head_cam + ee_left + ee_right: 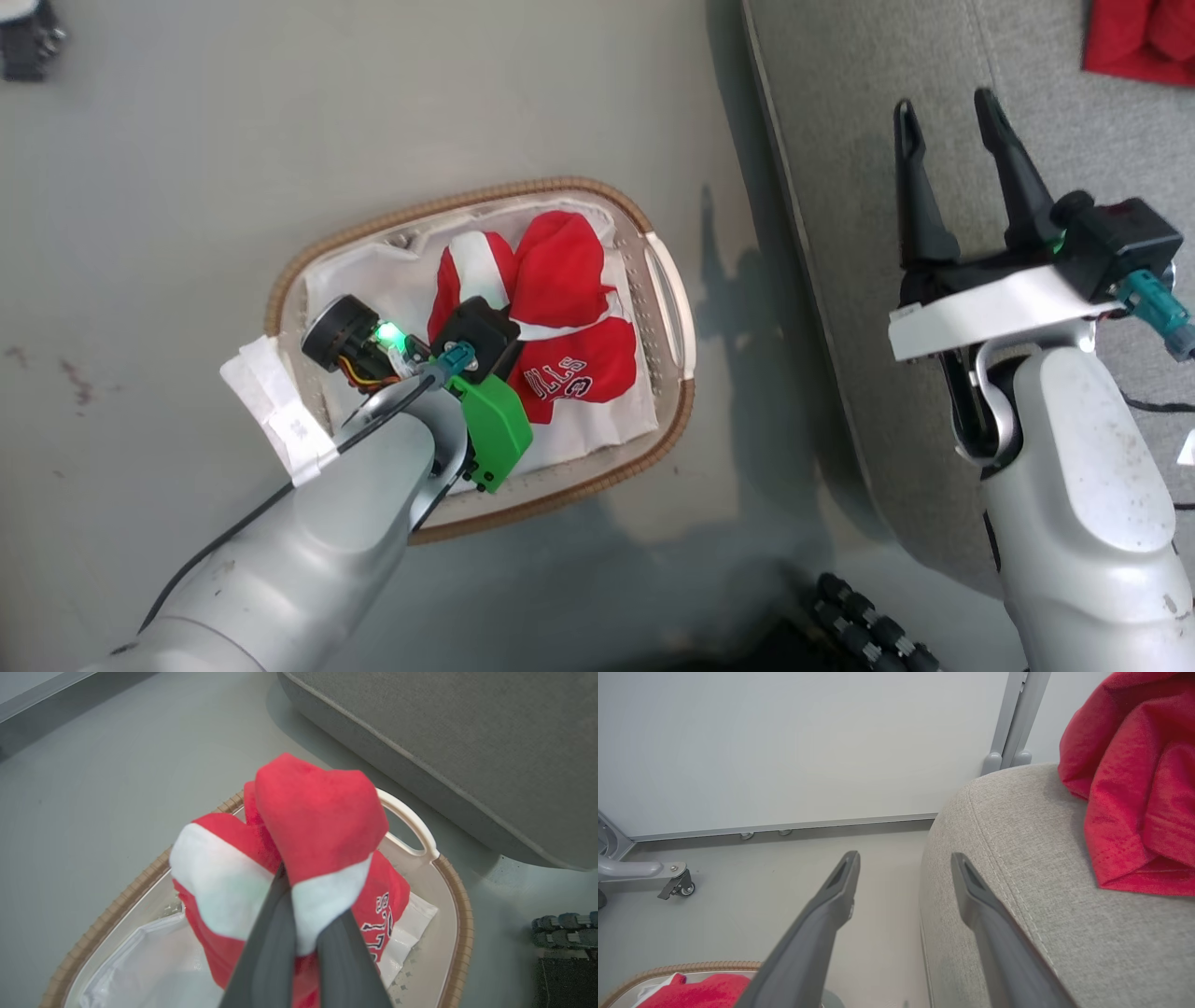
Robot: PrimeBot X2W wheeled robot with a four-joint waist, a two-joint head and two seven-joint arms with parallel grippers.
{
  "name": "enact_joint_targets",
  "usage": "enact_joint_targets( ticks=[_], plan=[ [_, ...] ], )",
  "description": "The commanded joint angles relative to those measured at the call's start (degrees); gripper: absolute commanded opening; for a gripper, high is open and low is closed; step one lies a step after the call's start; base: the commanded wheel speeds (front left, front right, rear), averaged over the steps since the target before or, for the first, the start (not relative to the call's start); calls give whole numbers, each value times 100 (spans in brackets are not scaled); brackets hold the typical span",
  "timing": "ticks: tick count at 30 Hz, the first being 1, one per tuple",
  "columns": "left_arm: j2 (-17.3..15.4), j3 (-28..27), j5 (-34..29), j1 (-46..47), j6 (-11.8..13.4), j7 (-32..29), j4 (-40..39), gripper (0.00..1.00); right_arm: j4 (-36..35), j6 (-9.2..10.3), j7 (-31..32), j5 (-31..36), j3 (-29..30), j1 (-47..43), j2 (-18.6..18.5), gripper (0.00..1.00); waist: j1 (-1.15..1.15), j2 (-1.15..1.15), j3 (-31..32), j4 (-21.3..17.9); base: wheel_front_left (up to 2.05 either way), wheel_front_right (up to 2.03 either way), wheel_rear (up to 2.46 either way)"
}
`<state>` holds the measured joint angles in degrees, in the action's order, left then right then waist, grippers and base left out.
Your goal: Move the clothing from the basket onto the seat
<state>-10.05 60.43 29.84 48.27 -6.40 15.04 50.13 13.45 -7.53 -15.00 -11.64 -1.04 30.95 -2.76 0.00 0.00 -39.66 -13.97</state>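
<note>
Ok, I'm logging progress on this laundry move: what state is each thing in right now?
Left gripper: jaws shut on a bright red fabric garment with white trim.
Right gripper: jaws open, empty.
Oval cream plastic basket with brown woven rim: holds a red lettered garment.
Large grey woven sofa seat cushion: one red cloth lying on it.

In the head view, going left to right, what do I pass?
basket → clothing piled inside it → seat → right gripper, open → red garment lying on the seat at the far right
</note>
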Motion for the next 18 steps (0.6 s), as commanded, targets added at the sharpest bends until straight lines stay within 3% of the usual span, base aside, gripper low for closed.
enact_joint_targets(
  ticks=[1, 11, 18],
  plan=[
    [-60, -89, -107, -140, 43, 18, -176, 0, 57, 8, -28, 80, 40, -179, -24, 100, 0, 0, 750, 448, 0, 0, 0],
    [-279, -594, -520, -568, 60, 18, -1163, 0, 336, 8, -28, 303, 131, -959, -24, 100, 0, 0, 2226, 921, 0, 0, 0],
    [-515, -821, -752, -321, 9, 13, -1425, 0, 460, 8, -28, 269, 8, -1307, -25, 100, 0, 0, 2988, 1025, 0, 0, 0]
  ],
)
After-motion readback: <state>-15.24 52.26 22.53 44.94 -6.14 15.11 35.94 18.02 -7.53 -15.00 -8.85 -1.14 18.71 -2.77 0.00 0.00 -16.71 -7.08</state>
